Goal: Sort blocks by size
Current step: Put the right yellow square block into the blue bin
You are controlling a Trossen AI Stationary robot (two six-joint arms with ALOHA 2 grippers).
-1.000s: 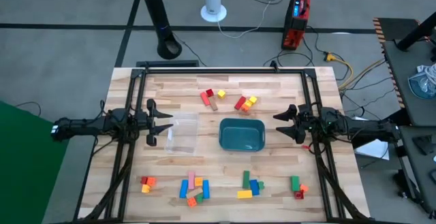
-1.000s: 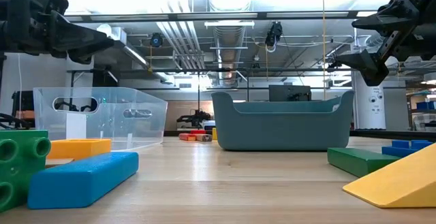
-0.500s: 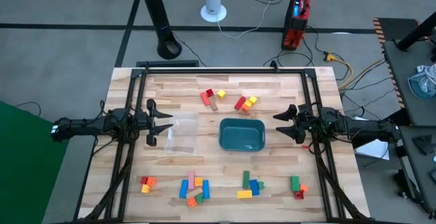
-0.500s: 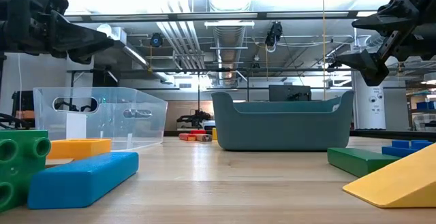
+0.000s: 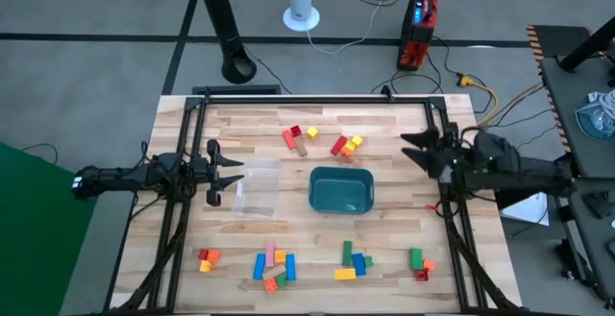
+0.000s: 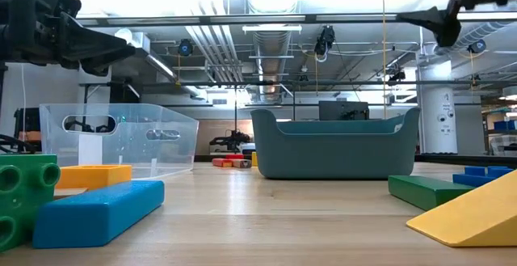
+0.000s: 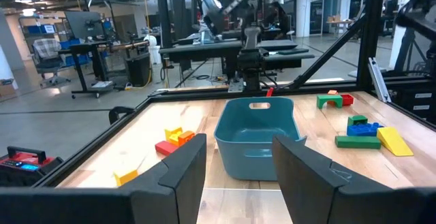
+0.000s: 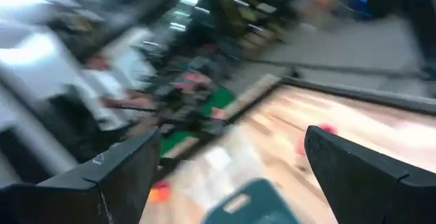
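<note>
Container [image 5: 256, 186] left of tray [image 5: 340, 190]; blocks [image 5: 317, 140] behind, before both.

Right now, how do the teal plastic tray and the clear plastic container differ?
The teal plastic tray is opaque, with rounded corners; the clear plastic container is see-through, with squarer edges. The tray sits at the table's middle, nearer the right gripper; the container sits beside the left gripper. In the low view the tray stands about as tall as the container. Both are upright, open-topped and apparently hold no blocks.
</note>
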